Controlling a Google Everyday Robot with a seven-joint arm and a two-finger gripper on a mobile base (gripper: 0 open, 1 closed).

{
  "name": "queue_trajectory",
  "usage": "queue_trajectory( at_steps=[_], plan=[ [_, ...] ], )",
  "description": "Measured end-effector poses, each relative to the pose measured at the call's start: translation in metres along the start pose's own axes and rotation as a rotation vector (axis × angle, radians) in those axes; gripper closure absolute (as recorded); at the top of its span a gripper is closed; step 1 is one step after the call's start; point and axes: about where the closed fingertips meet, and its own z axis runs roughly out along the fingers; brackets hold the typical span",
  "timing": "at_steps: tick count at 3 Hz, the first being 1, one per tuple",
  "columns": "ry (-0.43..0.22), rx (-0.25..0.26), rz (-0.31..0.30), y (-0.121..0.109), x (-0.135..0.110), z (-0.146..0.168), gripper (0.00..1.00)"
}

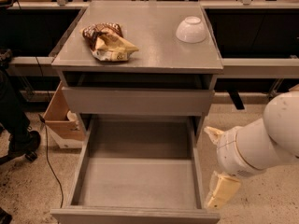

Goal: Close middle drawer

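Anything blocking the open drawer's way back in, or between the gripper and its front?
Nothing visible. The middle drawer is empty, and the gripper hangs just right of its front corner. Chip bag and bowl sit up on the cabinet top.
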Motion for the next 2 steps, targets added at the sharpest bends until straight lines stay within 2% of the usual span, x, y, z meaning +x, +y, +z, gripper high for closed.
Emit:
queue_trajectory(
  at_steps=[1,2],
  plan=[
    [0.0,0.002,-0.001,-0.002,-0.001,-0.003,0.0],
    [-0.021,0.001,0.017,0.011,0.002,0.012,0.0]
  ],
)
